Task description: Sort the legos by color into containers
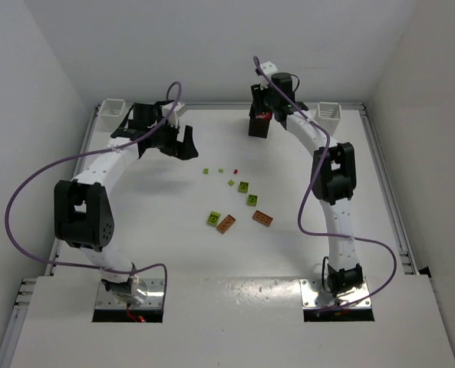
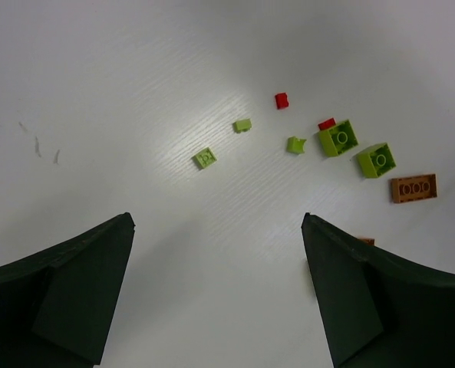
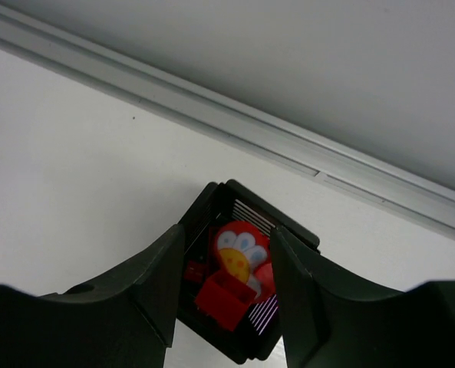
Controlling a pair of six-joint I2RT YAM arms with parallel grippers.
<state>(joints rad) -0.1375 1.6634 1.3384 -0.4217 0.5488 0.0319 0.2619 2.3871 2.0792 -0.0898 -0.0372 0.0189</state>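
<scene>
A: Where does the right gripper [image 3: 229,238] stand?

B: Over the black bin [image 3: 295,228] at the far edge of the table [image 1: 173,253]. Its jaws are parted, and the red brick [image 3: 225,300] between them seems to touch neither finger, so it looks released above the other red pieces [image 3: 241,251] in that bin.

A: And the left gripper [image 2: 219,291]?

B: Spread wide with nothing in it, hanging over bare tabletop. The loose legos [image 2: 338,138] lie ahead of it in mid-table: 2 small red bits [image 2: 281,100], several yellow-green ones [image 2: 205,158] and 2 orange-brown plates [image 2: 413,188].

A: How will those handle?

B: Probably light, hard and slick. They are tiny against the fingers, so a skewed pinch could flick one away or skid it across the smooth top. The best hold looks to be straight down, with the pads on 2 opposite flat side walls, not on the studs. The plates are best taken across their narrow width.
</scene>
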